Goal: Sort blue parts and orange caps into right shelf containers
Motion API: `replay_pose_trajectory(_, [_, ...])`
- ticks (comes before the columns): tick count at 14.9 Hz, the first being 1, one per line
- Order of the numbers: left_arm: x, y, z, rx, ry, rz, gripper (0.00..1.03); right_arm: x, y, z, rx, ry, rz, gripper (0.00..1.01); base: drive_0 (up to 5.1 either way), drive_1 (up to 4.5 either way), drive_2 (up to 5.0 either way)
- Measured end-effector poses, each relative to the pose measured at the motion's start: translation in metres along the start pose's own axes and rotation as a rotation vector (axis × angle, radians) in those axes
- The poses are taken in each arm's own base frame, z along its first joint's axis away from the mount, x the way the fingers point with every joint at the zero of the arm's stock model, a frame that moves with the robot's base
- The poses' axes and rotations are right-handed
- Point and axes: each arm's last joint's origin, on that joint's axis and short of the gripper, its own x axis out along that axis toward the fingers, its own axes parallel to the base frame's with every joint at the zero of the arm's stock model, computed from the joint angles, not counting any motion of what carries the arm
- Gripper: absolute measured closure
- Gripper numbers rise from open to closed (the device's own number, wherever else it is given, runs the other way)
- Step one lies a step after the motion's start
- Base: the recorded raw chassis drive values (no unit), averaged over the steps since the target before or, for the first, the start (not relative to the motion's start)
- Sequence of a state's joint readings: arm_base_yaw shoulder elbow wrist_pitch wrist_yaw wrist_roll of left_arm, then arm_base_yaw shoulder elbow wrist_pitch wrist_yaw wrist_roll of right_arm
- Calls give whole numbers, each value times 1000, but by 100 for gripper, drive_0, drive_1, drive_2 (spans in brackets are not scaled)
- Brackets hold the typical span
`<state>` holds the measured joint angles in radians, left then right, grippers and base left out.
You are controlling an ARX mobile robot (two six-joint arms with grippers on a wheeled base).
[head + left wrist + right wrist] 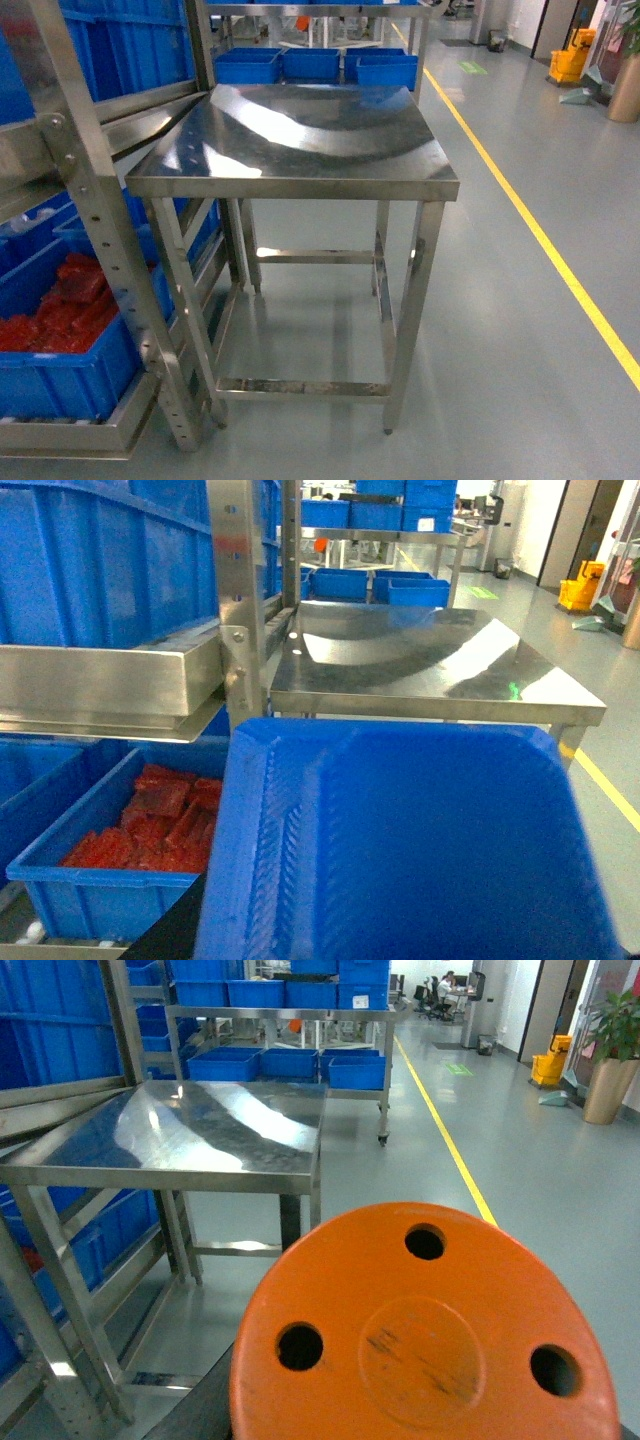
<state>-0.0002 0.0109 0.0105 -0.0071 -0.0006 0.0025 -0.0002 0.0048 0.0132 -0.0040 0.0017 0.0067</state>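
Closest in, each wrist camera is filled by its load. The left wrist view shows a blue part [400, 850], a smooth, rounded, box-like piece, spanning the lower frame from 4 to 8 o'clock. The right wrist view shows an orange cap [425, 1335], a disc with three holes, at 6 o'clock. We judge both pieces are being carried, but neither gripper's fingers show — we cannot tell whether either is clenched or released.

Next out, the steel table [300, 175] stands dead ahead at 12 o'clock, its top bare and glaring. At 9 o'clock sits a rack [90, 200] with a blue crate of red pieces [150, 820].

Farther off at 12 o'clock, blue containers [312, 65] line a shelf behind the table — the near rack's crates are likelier targets.

To do this step well, we would move left to the near rack, keep both loads level, and confirm which crate takes which piece before letting go.

The near crate's inside is visible; both arms are out of the head view.
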Motion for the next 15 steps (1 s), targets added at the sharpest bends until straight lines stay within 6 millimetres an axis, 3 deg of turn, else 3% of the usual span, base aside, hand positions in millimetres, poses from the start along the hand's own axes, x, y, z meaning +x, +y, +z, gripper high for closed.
replay_pose_trajectory(15, [0,0,0,0,0,0,60,0,0,0,0,3,0,57,-494,246,246])
